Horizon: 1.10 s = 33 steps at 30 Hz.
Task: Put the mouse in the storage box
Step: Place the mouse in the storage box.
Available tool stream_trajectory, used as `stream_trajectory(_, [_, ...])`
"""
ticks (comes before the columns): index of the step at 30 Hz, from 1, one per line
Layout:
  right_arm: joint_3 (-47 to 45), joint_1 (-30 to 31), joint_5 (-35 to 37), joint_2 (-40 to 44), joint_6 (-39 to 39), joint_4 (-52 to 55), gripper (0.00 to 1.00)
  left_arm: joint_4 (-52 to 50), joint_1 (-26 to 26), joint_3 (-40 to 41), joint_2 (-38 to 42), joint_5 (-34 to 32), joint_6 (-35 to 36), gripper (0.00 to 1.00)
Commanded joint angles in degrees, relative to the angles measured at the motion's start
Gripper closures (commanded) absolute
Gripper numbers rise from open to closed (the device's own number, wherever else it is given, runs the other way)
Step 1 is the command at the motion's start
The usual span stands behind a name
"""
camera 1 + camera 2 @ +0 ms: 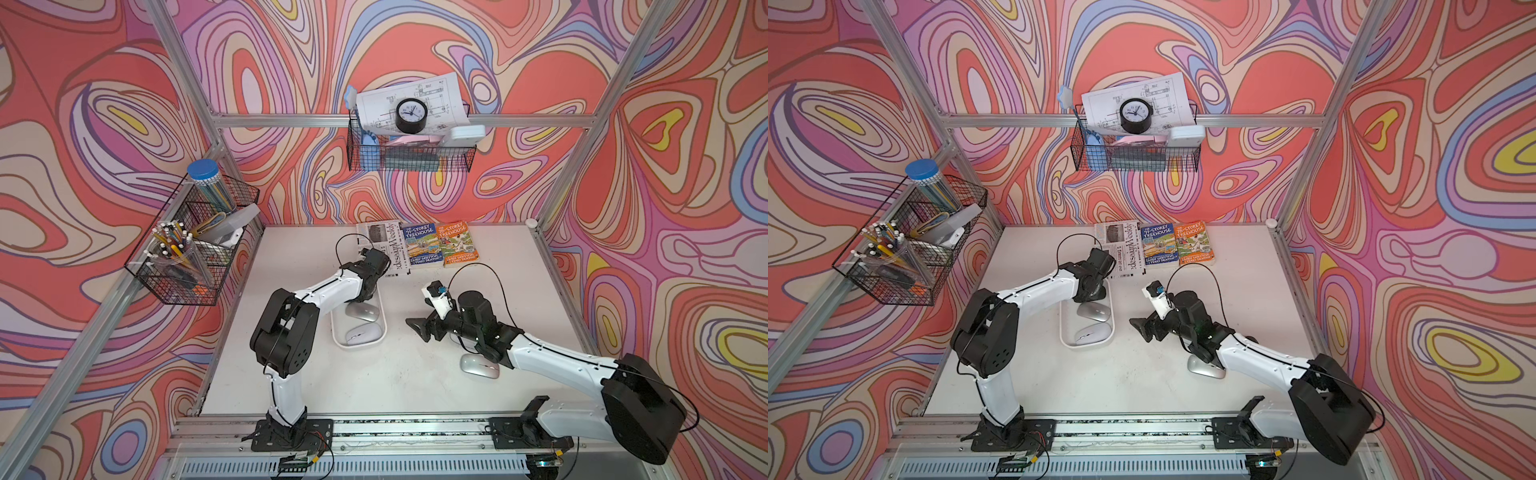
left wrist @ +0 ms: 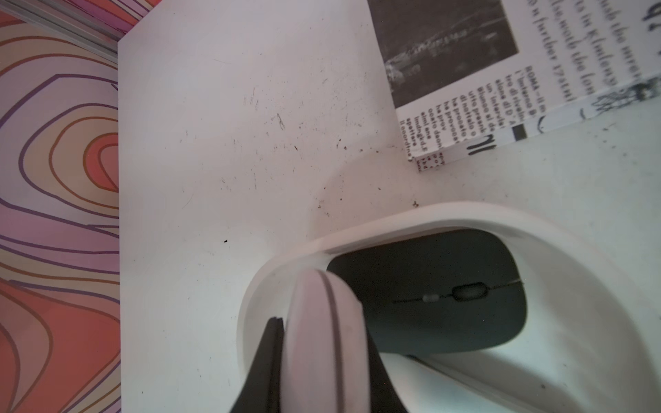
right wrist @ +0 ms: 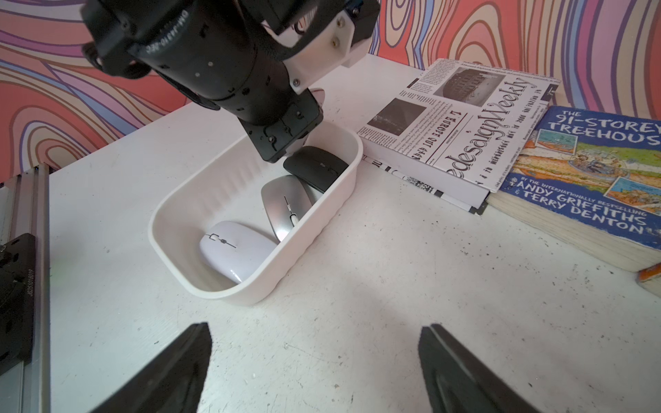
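The white storage box (image 1: 360, 345) (image 1: 1086, 346) (image 3: 286, 264) sits mid-table. Inside lie a white mouse (image 1: 364, 333) (image 3: 236, 250), a silver mouse (image 1: 362, 312) (image 3: 286, 207) and a black mouse (image 2: 447, 296) (image 3: 316, 168). My left gripper (image 1: 370, 291) (image 2: 322, 343) hangs over the box's far end, shut on a pale pink mouse (image 2: 314, 296) held edge-on just above the black one. Another silver mouse (image 1: 478, 365) (image 1: 1204, 368) lies on the table, partly under my right arm. My right gripper (image 1: 419, 328) (image 3: 314, 329) stands open and holds nothing, right of the box.
A newspaper-print book (image 1: 382, 245) and two Treehouse books (image 1: 424, 245) (image 1: 459, 243) lie along the table's back edge. Black wire baskets hang on the left frame (image 1: 187, 249) and at the back (image 1: 409, 153). The arms' base rail (image 1: 395, 428) runs along the front.
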<state>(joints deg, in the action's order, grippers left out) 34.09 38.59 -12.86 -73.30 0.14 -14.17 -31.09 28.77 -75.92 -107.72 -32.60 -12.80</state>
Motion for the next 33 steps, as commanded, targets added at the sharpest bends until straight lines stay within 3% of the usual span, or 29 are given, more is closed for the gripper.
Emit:
stream_trajectory(1, [-0.68, 0.17, 0.17, -0.61, 0.4, -0.92, 0.07, 1.47, -0.5, -1.58, -0.77, -2.6, 0.67, 1.0])
stream_trajectory(12, [-0.51, 0.17, 0.25, -1.12, 0.42, -1.12, 0.07, 0.86, -0.62, -0.5, -3.02, -1.2, -2.04, 1.0])
stream_trajectory(15, [-0.43, 0.17, 0.29, -1.28, 0.47, -1.12, 0.07, 0.9, -0.63, -0.13, -2.99, -0.3, -2.47, 0.89])
stream_trajectory(18, [-0.51, 0.17, 0.31, -1.28, 0.47, -1.2, 0.07, 1.02, -0.64, 0.28, -2.59, 1.42, -3.06, 0.71])
stream_trajectory(26, [-0.51, 0.22, 0.55, -1.14, 0.48, -1.12, 0.07, 1.34, -0.64, 1.99, -0.76, 5.48, -4.96, 0.48])
stream_trajectory(33, [-0.6, 0.17, 0.89, -1.15, 0.64, -1.12, 0.07, 1.8, -0.63, 4.24, 2.72, 9.41, -6.4, 0.35])
